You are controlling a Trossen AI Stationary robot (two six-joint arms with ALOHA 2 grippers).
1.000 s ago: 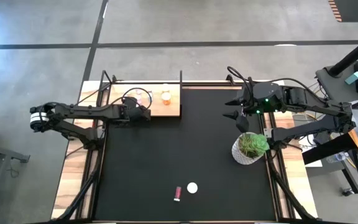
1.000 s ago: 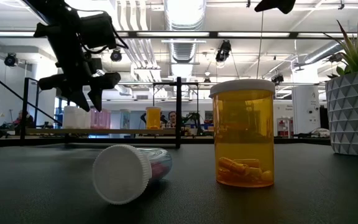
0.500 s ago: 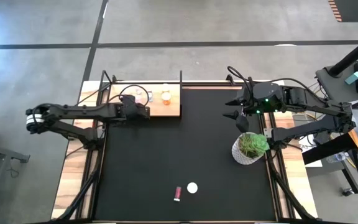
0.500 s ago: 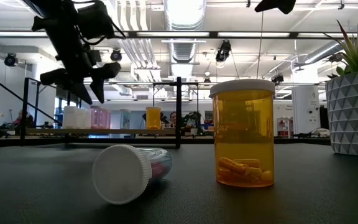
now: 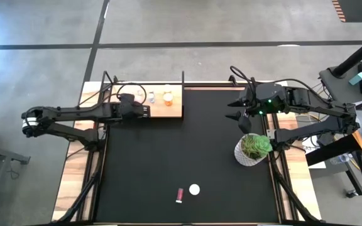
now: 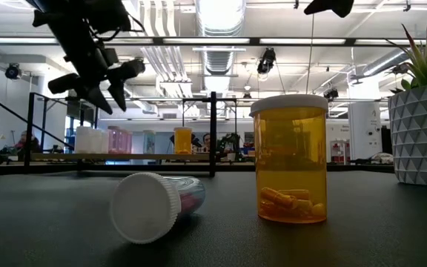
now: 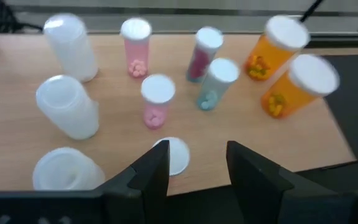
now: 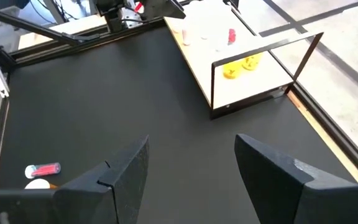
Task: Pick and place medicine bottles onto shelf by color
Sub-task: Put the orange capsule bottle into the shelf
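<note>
Several medicine bottles stand on the light-wood shelf (image 5: 172, 110) at the far left: white ones (image 7: 68, 106), pink ones (image 7: 156, 99), a teal one (image 7: 215, 82) and orange ones (image 7: 299, 85). My left gripper (image 5: 146, 111) is open and empty above the shelf's near edge; it also shows in the left wrist view (image 7: 197, 165). An orange bottle (image 6: 288, 159) stands upright on the black mat near the front edge, also seen from above (image 5: 195, 189). A pink bottle (image 6: 158, 205) lies on its side beside it. My right gripper (image 5: 239, 119) is open and empty, high at the far right.
A white pot with a green plant (image 5: 253, 149) stands at the mat's right edge, just near my right gripper. A thin black frame (image 8: 263, 46) stands upright around the shelf's right and far sides. The mat's middle (image 5: 181, 150) is bare.
My left gripper has gone up from the shelf and a little toward the table's left edge, staying open. The bottles have not moved.
</note>
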